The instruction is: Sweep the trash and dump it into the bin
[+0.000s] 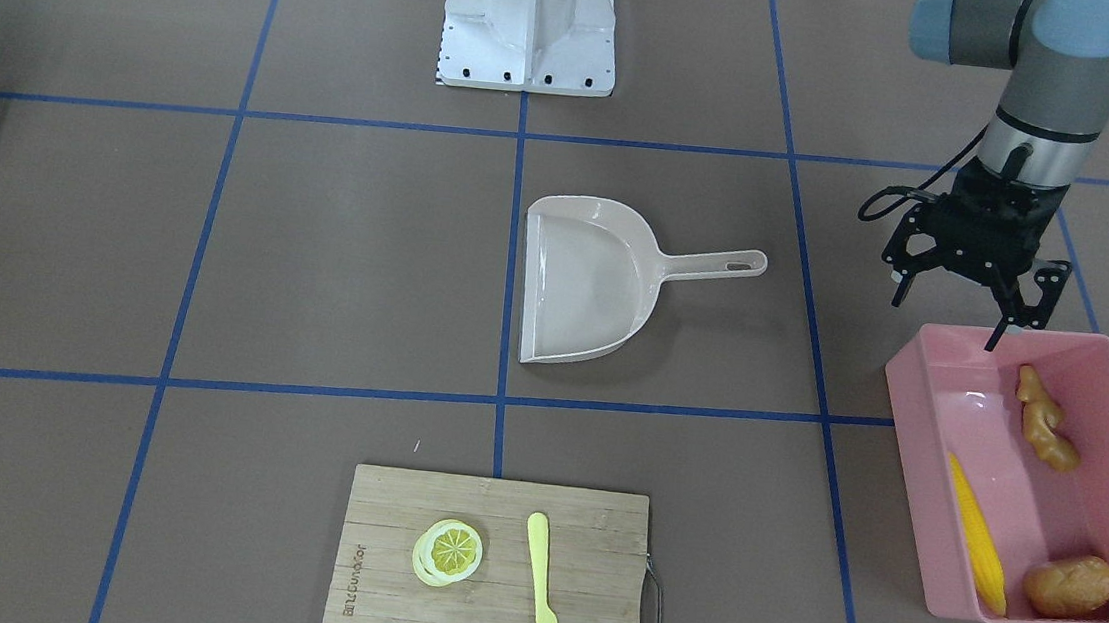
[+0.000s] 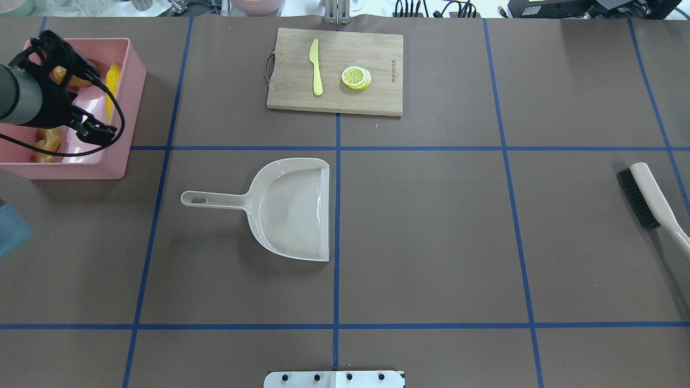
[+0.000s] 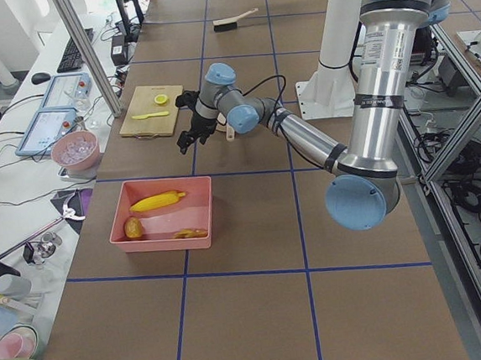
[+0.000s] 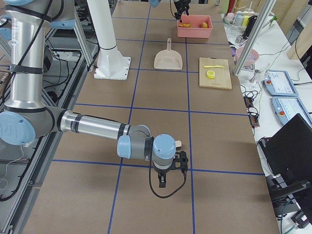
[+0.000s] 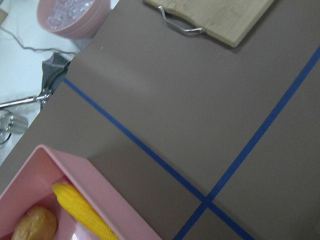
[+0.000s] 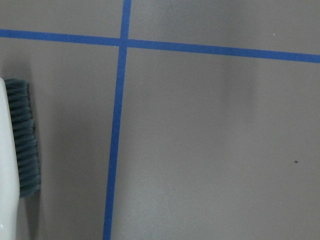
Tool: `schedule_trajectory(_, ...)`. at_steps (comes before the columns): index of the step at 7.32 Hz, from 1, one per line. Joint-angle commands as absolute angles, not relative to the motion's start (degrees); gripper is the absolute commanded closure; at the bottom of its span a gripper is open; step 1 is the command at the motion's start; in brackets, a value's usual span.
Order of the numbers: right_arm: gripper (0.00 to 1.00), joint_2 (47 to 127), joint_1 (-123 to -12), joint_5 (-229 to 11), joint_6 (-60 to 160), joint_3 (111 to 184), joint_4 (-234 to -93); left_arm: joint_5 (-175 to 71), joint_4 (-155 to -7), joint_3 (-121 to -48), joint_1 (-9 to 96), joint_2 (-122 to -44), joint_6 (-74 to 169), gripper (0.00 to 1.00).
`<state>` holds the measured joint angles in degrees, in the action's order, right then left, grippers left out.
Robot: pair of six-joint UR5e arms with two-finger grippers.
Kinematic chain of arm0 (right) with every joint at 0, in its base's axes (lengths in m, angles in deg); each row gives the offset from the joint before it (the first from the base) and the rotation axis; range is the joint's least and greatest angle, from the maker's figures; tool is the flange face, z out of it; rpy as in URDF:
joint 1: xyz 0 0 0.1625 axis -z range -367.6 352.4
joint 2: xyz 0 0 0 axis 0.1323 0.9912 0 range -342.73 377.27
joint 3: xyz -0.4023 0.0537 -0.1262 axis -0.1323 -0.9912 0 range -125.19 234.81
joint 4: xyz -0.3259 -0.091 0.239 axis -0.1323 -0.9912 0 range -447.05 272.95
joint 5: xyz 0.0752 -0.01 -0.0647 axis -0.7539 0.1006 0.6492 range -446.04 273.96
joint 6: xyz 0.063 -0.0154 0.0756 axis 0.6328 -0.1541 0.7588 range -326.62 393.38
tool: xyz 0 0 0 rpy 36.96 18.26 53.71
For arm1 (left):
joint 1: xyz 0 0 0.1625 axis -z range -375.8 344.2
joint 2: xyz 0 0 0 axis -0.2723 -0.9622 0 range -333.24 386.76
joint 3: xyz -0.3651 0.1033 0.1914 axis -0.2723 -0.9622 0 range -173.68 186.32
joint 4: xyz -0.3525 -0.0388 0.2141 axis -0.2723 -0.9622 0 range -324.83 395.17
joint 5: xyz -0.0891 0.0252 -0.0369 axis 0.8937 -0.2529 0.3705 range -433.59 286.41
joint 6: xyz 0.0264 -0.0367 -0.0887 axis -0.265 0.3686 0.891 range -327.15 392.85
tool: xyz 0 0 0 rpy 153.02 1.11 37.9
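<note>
My left gripper (image 1: pixel 964 302) hangs wide open and empty over the bin (image 1: pixel 925 434) rim, with corn (image 1: pixel 977 534), potato (image 1: pixel 1071 586) and ginger (image 1: pixel 1045 420) inside, so dumping looks done and next I'd lift clear.

The brown table (image 2: pixel 431 242), gridded with blue tape (image 2: pixel 431 326), is occupied by a pink bin (image 1: pixel 921 424), a beige dustpan (image 1: pixel 586 294), a wooden cutting board (image 1: pixel 394 538) and a brush (image 2: pixel 647 196).
</note>
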<state>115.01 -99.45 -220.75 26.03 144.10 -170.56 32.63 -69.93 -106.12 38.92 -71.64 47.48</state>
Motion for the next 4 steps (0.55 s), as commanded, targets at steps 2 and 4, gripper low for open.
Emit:
schedule_trajectory(2,0.00,114.92,-99.45,-220.78,25.99,144.10,-170.64,63.56,-69.51,-99.44,56.55,-64.85,53.60,0.02)
schedule_trajectory(4,0.00,114.92,-99.45,-220.78,25.99,144.10,-170.55,67.83,-70.38,-98.10,68.61,-56.78,49.67,0.02)
